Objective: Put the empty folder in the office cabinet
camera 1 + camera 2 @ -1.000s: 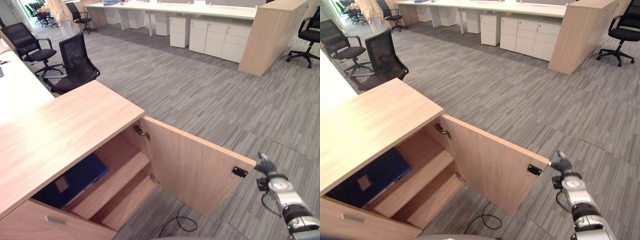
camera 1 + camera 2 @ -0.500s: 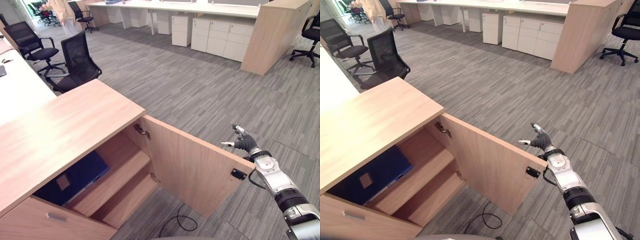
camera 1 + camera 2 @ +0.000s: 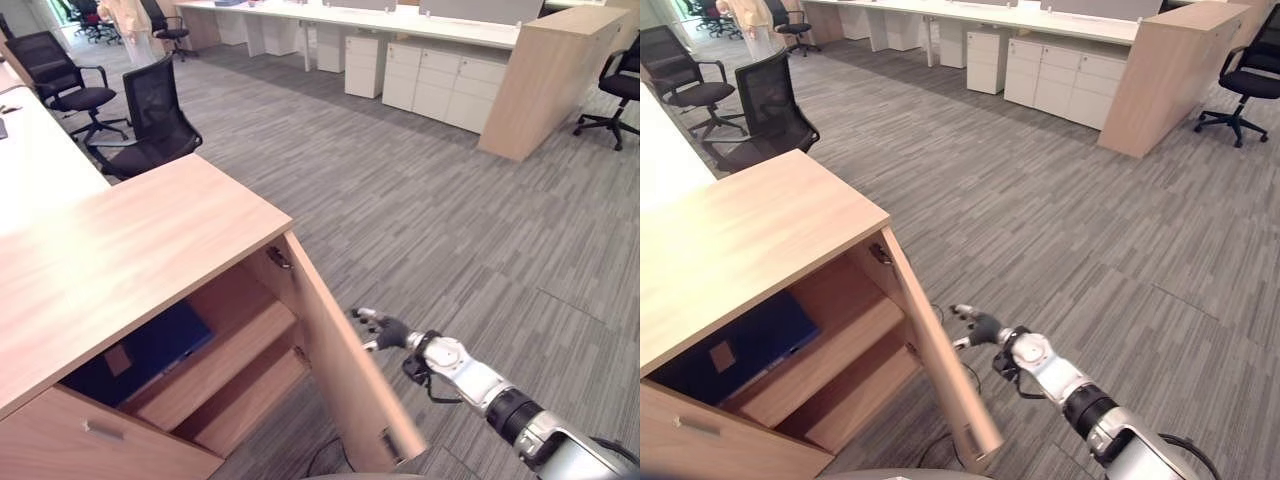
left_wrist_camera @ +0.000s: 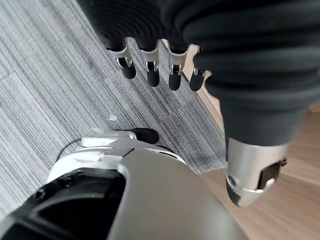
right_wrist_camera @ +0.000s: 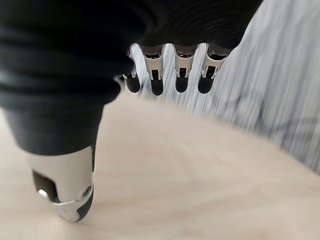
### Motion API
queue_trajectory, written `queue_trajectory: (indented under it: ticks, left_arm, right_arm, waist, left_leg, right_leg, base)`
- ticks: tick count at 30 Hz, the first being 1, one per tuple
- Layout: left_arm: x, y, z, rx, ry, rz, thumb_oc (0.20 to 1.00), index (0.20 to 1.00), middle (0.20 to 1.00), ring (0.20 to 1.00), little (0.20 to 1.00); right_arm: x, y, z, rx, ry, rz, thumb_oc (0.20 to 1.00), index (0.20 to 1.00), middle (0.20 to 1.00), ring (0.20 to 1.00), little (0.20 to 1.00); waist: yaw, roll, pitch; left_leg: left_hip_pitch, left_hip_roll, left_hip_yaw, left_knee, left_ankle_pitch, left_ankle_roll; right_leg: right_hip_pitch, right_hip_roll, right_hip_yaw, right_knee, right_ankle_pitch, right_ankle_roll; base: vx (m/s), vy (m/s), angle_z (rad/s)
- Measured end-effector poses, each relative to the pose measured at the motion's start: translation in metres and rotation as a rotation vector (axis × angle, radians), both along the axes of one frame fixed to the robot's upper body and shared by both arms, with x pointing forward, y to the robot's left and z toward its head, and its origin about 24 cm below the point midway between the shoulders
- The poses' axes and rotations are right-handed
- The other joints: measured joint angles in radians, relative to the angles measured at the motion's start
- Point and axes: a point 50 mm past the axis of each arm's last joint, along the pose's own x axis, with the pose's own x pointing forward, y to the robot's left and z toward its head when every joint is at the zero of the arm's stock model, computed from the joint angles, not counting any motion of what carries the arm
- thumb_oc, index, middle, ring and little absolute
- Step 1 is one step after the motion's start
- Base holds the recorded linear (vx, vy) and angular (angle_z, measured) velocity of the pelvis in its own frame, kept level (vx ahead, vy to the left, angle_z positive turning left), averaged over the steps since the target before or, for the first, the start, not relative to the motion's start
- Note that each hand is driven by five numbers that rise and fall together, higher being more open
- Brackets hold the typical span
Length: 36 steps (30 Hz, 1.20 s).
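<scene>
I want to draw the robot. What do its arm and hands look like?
The right hand has silver fingers with dark tips and a dark ribbed cover over its back. Its arm is silver-grey with a black band. The left hand looks the same.

— Where is the flat dark-blue folder (image 3: 150, 352) placed?
— On the upper shelf (image 3: 225, 350) inside the low light-wood office cabinet (image 3: 130, 260), toward its left.

— And the hinged light-wood cabinet door (image 3: 350, 380)?
— It stands half-open at the cabinet's right, and the right hand (image 3: 383, 330) is held against its outer face.

— Behind the cabinet?
— Two black mesh office chairs (image 3: 155, 115) are found there.
</scene>
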Motion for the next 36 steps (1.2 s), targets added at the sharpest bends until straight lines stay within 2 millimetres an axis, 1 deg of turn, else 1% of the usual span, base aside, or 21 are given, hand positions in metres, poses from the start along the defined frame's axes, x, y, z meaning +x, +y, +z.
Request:
queue_trajectory:
  ticks: [2, 6, 9, 13, 16, 17, 18, 19, 21, 22, 23, 24, 25, 26, 27, 28, 29, 33, 34, 35, 36]
  left_arm:
    - [-0.002, 0.0, 0.0, -0.004, 0.0, 0.021, 1.0, 1.0, 1.0, 1.0, 1.0]
    - [-0.01, 0.012, 0.002, 0.025, 0.014, 0.06, 1.0, 1.0, 1.0, 1.0, 1.0]
    - [-0.013, 0.017, 0.003, 0.035, 0.004, 0.117, 1.0, 1.0, 1.0, 1.0, 1.0]
    - [-0.016, 0.026, 0.005, 0.052, 0.006, 0.17, 1.0, 1.0, 1.0, 1.0, 1.0]
    - [-0.021, 0.038, 0.008, 0.087, 0.035, 0.213, 1.0, 1.0, 1.0, 1.0, 1.0]
    - [-0.01, 0.042, 0.009, 0.098, 0.022, 0.211, 1.0, 1.0, 1.0, 1.0, 1.0]
    - [-0.007, 0.042, 0.01, 0.1, 0.014, 0.211, 1.0, 1.0, 1.0, 1.0, 1.0]
    - [0.0, 0.044, 0.01, 0.107, -0.001, 0.213, 1.0, 1.0, 1.0, 1.0, 1.0]
    - [0.008, 0.052, 0.013, 0.137, 0.006, 0.228, 1.0, 1.0, 1.0, 1.0, 1.0]
    - [0.014, 0.057, 0.016, 0.16, -0.006, 0.231, 1.0, 1.0, 1.0, 1.0, 1.0]
    - [0.018, 0.059, 0.017, 0.167, -0.016, 0.234, 1.0, 1.0, 1.0, 1.0, 1.0]
    - [0.022, 0.058, 0.017, 0.172, -0.022, 0.246, 1.0, 1.0, 1.0, 1.0, 1.0]
    - [0.027, 0.053, 0.016, 0.163, -0.028, 0.248, 1.0, 1.0, 1.0, 1.0, 1.0]
    - [0.032, 0.046, 0.014, 0.157, -0.033, 0.246, 1.0, 1.0, 1.0, 1.0, 1.0]
    - [0.028, 0.039, 0.012, 0.141, -0.023, 0.24, 1.0, 1.0, 1.0, 1.0, 1.0]
    - [0.022, 0.03, 0.008, 0.122, -0.007, 0.225, 1.0, 1.0, 1.0, 1.0, 1.0]
    - [0.023, 0.029, 0.008, 0.12, -0.014, 0.216, 1.0, 1.0, 1.0, 1.0, 1.0]
    - [0.033, 0.039, 0.012, 0.154, -0.047, 0.153, 1.0, 1.0, 1.0, 1.0, 1.0]
    - [0.035, 0.04, 0.013, 0.157, -0.053, 0.142, 1.0, 1.0, 1.0, 1.0, 1.0]
    - [0.033, 0.042, 0.013, 0.161, -0.05, 0.116, 1.0, 1.0, 1.0, 1.0, 1.0]
    - [0.033, 0.039, 0.012, 0.152, -0.05, 0.097, 1.0, 1.0, 1.0, 1.0, 1.0]
  right_arm:
    - [-0.005, 0.016, 0.002, 0.02, 0.007, 0.046, 1.0, 1.0, 1.0, 1.0, 1.0]
    - [-0.001, 0.014, 0.003, 0.011, 0.001, 0.032, 1.0, 1.0, 1.0, 1.0, 1.0]
    - [0.002, 0.013, 0.004, 0.004, -0.015, 0.018, 1.0, 1.0, 1.0, 1.0, 1.0]
    - [0.002, 0.024, 0.006, 0.011, -0.018, 0.053, 1.0, 1.0, 1.0, 1.0, 1.0]
    - [-0.009, 0.048, 0.006, 0.026, 0.001, 0.159, 1.0, 1.0, 1.0, 1.0, 1.0]
    - [-0.014, 0.056, 0.005, 0.039, 0.012, 0.189, 1.0, 1.0, 1.0, 1.0, 1.0]
    - [-0.015, 0.061, 0.006, 0.052, 0.015, 0.202, 1.0, 1.0, 1.0, 1.0, 1.0]
    - [-0.018, 0.07, 0.008, 0.076, 0.015, 0.218, 1.0, 1.0, 1.0, 1.0, 1.0]
    - [-0.022, 0.083, 0.013, 0.116, 0.006, 0.241, 1.0, 1.0, 1.0, 1.0, 1.0]
    - [-0.024, 0.089, 0.016, 0.137, 0.001, 0.253, 1.0, 1.0, 1.0, 1.0, 1.0]
    - [-0.025, 0.091, 0.016, 0.146, 0.001, 0.256, 1.0, 1.0, 1.0, 1.0, 1.0]
    - [-0.025, 0.09, 0.015, 0.143, 0.002, 0.256, 1.0, 1.0, 1.0, 1.0, 1.0]
    - [-0.024, 0.083, 0.012, 0.124, 0.002, 0.24, 1.0, 1.0, 1.0, 1.0, 1.0]
    - [-0.022, 0.07, 0.007, 0.094, 0.006, 0.211, 1.0, 1.0, 1.0, 1.0, 1.0]
    - [-0.023, 0.062, 0.003, 0.068, 0.016, 0.21, 1.0, 1.0, 1.0, 1.0, 1.0]
    - [-0.028, 0.054, -0.005, 0.04, 0.035, 0.198, 1.0, 1.0, 1.0, 1.0, 1.0]
    - [-0.031, 0.049, -0.01, 0.022, 0.045, 0.187, 1.0, 1.0, 1.0, 1.0, 1.0]
    - [-0.022, 0.054, -0.002, 0.054, 0.028, 0.157, 1.0, 1.0, 1.0, 1.0, 1.0]
    - [-0.018, 0.053, 0.0, 0.069, 0.023, 0.136, 1.0, 1.0, 1.0, 1.0, 1.0]
    - [-0.016, 0.05, -0.003, 0.077, 0.034, 0.089, 1.0, 1.0, 1.0, 1.0, 1.0]
    - [-0.018, 0.046, -0.01, 0.065, 0.056, 0.052, 1.0, 1.0, 1.0, 1.0, 1.0]
  waist:
    - [0.014, -0.013, 0.002]
    - [0.036, -0.043, 0.005]
    - [0.067, -0.082, 0.017]
    - [0.113, -0.118, 0.035]
    - [0.163, -0.144, 0.066]
    - [0.173, -0.155, 0.085]
    - [0.179, -0.163, 0.095]
    - [0.201, -0.163, 0.11]
    - [0.199, -0.199, 0.135]
    - [0.196, -0.224, 0.151]
    - [0.196, -0.238, 0.158]
    - [0.191, -0.245, 0.156]
    - [0.17, -0.236, 0.156]
    - [0.148, -0.195, 0.143]
    - [0.136, -0.157, 0.134]
    - [0.115, -0.11, 0.109]
    - [0.105, -0.085, 0.096]
    - [0.121, -0.067, 0.097]
    - [0.128, -0.056, 0.096]
    - [0.128, -0.063, 0.09]
    - [0.134, -0.05, 0.077]
  left_leg:
    - [-0.009, -0.001, -0.009, 0.001, 0.006, -0.01]
    - [-0.04, 0.0, -0.039, 0.008, 0.014, -0.021]
    - [-0.071, 0.01, -0.071, 0.015, 0.024, -0.039]
    - [-0.106, 0.025, -0.12, 0.012, 0.033, -0.065]
    - [-0.151, 0.034, -0.177, 0.027, 0.048, -0.086]
    - [-0.193, 0.035, -0.179, 0.05, 0.062, -0.105]
    - [-0.199, 0.037, -0.164, 0.051, 0.066, -0.109]
    - [-0.216, 0.063, -0.091, 0.042, 0.052, -0.094]
    - [-0.248, 0.109, 0.097, 0.107, 0.043, -0.081]
    - [-0.252, 0.12, 0.172, 0.136, 0.044, -0.081]
    - [-0.246, 0.126, 0.202, 0.151, 0.044, -0.081]
    - [-0.239, 0.133, 0.264, 0.195, 0.043, -0.082]
    - [-0.219, 0.134, 0.332, 0.239, 0.043, -0.081]
    - [-0.163, 0.135, 0.383, 0.24, 0.045, -0.082]
    - [-0.137, 0.143, 0.398, 0.22, 0.046, -0.085]
    - [-0.113, 0.125, 0.378, 0.157, 0.061, -0.07]
    - [-0.088, 0.092, 0.364, 0.089, 0.056, -0.045]
    - [-0.087, 0.053, 0.277, 0.04, 0.03, 0.013]
    - [-0.092, 0.053, 0.261, 0.045, 0.029, 0.014]
    - [-0.092, 0.035, 0.248, 0.059, 0.029, 0.014]
    - [-0.088, 0.028, 0.232, 0.062, 0.028, 0.014]
  right_leg:
    - [-0.004, -0.001, -0.008, 0.0, -0.001, -0.001]
    - [-0.016, 0.0, -0.031, 0.004, 0.002, 0.003]
    - [-0.024, 0.009, -0.063, 0.004, 0.0, 0.0]
    - [-0.033, 0.029, -0.114, 0.005, -0.01, -0.014]
    - [-0.034, 0.047, -0.181, 0.007, -0.024, -0.023]
    - [-0.04, 0.037, -0.244, 0.002, -0.036, -0.034]
    - [-0.041, 0.037, -0.276, 0.004, -0.043, -0.045]
    - [-0.039, 0.036, -0.308, 0.012, -0.049, -0.058]
    - [-0.045, 0.002, -0.383, 0.014, -0.051, -0.083]
    - [-0.042, -0.025, -0.416, 0.019, -0.053, -0.082]
    - [-0.046, -0.046, -0.429, 0.033, -0.056, -0.08]
    - [-0.04, -0.076, -0.474, 0.036, -0.052, -0.07]
    - [-0.02, -0.117, -0.533, 0.047, -0.046, -0.051]
    - [-0.004, -0.16, -0.575, 0.088, -0.056, -0.017]
    - [0.007, -0.177, -0.611, 0.121, -0.059, -0.002]
    - [0.008, -0.19, -0.608, 0.154, -0.062, 0.005]
    - [0.0, -0.218, -0.6, 0.196, -0.066, 0.016]
    - [0.015, -0.225, -0.596, 0.187, -0.078, 0.037]
    - [0.019, -0.211, -0.588, 0.144, -0.061, 0.048]
    - [0.043, -0.211, -0.611, 0.086, 0.023, 0.055]
    - [0.064, -0.222, -0.631, 0.086, 0.019, 0.064]
  base:
    - [-0.02, -0.049, 0.23]
    - [-0.04, -0.124, 0.16]
    - [-0.03, -0.123, 0.29]
    - [-0.02, -0.143, 0.36]
    - [-0.06, -0.14, 0.76]
    - [0.01, -0.026, 1.26]
    - [-0.04, -0.024, 1.32]
    - [-0.08, 0.011, 0.94]
    - [-0.07, 0.012, 1.02]
    - [-0.07, 0.054, 1.0]
    - [-0.05, 0.114, 0.9]
    - [-0.02, 0.104, 1.17]
    - [-0.03, 0.359, 1.61]
    - [-0.01, 0.365, 1.58]
    - [-0.01, 0.456, 1.35]
    - [-0.03, 0.345, 1.14]
    - [-0.04, 0.359, 1.19]
    - [-0.04, 0.19, 0.67]
    - [-0.07, 0.305, 0.51]
    - [-0.04, 0.23, 0.58]
    - [-0.03, 0.224, 0.63]
